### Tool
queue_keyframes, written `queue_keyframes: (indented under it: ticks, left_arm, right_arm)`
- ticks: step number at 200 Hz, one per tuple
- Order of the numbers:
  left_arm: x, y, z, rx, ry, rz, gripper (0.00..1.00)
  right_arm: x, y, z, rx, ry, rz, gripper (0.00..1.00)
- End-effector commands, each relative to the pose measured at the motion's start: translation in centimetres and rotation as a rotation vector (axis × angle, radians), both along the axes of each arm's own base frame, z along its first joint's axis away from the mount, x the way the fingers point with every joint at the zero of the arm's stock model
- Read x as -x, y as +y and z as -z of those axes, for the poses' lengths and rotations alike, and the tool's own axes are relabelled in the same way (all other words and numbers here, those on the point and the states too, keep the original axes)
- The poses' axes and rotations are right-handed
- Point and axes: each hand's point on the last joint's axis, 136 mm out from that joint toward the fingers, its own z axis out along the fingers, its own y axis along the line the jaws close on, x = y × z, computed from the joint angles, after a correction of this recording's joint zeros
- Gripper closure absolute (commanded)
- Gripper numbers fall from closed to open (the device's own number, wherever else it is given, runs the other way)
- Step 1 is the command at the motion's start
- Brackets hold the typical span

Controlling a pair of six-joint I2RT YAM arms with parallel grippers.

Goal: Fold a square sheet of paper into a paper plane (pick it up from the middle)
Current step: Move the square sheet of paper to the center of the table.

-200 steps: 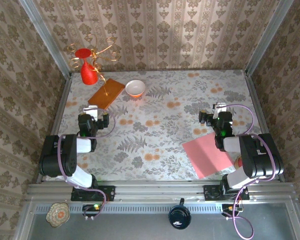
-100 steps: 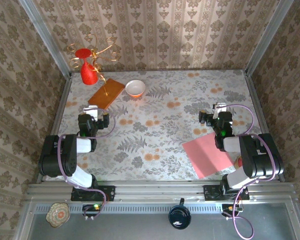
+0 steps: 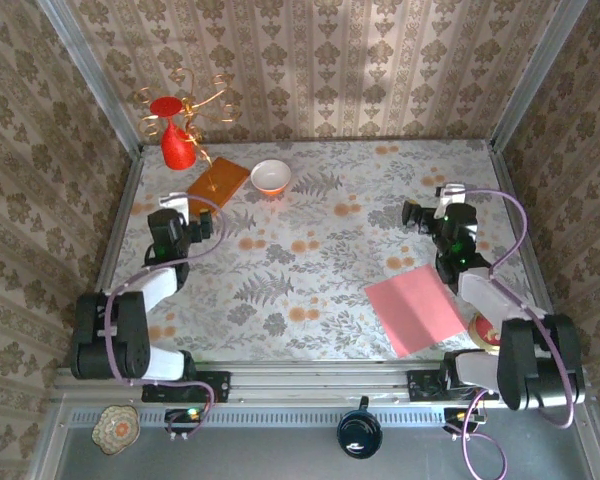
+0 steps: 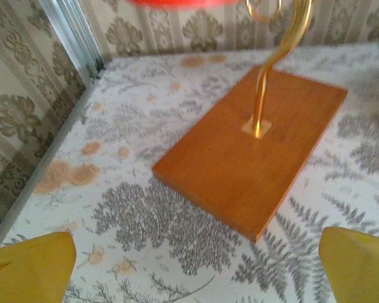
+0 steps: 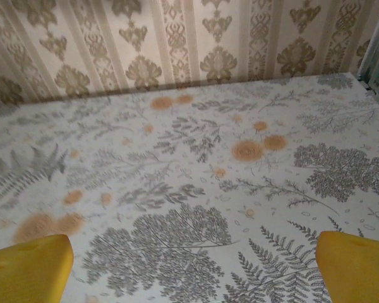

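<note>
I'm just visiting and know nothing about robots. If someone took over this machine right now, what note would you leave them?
Left pincer: open, empty, raised over the table, facing the wooden board.
Right pincer: open, empty, over bare table beyond the square sheet of paper.
Sheet: flat and unfolded at the near right of the table, beside the right arm.
Done: nothing; the sheet is not picked up and has no fold.
Left: pick it up from the middle, then make every fold.

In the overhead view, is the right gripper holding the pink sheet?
No, the square sheet of paper lies flat on the table while the right gripper stands open beyond its far edge.
</note>
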Motion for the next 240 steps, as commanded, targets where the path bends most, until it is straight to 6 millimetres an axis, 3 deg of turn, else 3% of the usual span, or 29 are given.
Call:
queue_keyframes:
  ticks: [1, 30, 59, 88, 119, 169, 230, 240]
  left_arm:
    - [1.8, -1.0, -0.3, 0.099, 0.091, -0.025, 0.0]
    - [3.3, -3.0, -2.6, 0.346, 0.179, -0.035, 0.0]
    - [4.2, -6.3, -4.2, 0.506, 0.207, 0.101, 0.0]
    - [4.7, -9.1, -5.2, 0.556, 0.221, 0.228, 0.0]
    - [4.8, -12.0, -5.1, 0.53, 0.247, 0.307, 0.0]
    - [4.4, -15.3, -3.3, 0.529, 0.301, 0.355, 0.0]
    - [3.4, -17.3, -1.6, 0.536, 0.36, 0.372, 0.0]
    - [3.2, -17.3, -1.4, 0.541, 0.366, 0.366, 0.0]
  right_arm:
    - [2.7, -0.1, 2.7, -0.117, 0.213, 0.08, 0.0]
    - [5.4, 1.5, 2.9, -0.237, 0.383, 0.072, 0.0]
    - [9.9, 0.6, 4.7, -0.294, 0.668, 0.232, 0.01]
    - [12.6, 2.2, 7.1, -0.325, 0.85, 0.226, 0.08]
    - [14.5, 4.6, 10.0, -0.386, 0.925, 0.215, 0.09]
    - [14.1, 7.3, 13.6, -0.535, 0.949, 0.193, 0.12]
    - [12.4, 6.8, 15.3, -0.52, 0.937, 0.238, 0.13]
    - [12.4, 6.7, 16.3, -0.503, 0.965, 0.256, 0.14]
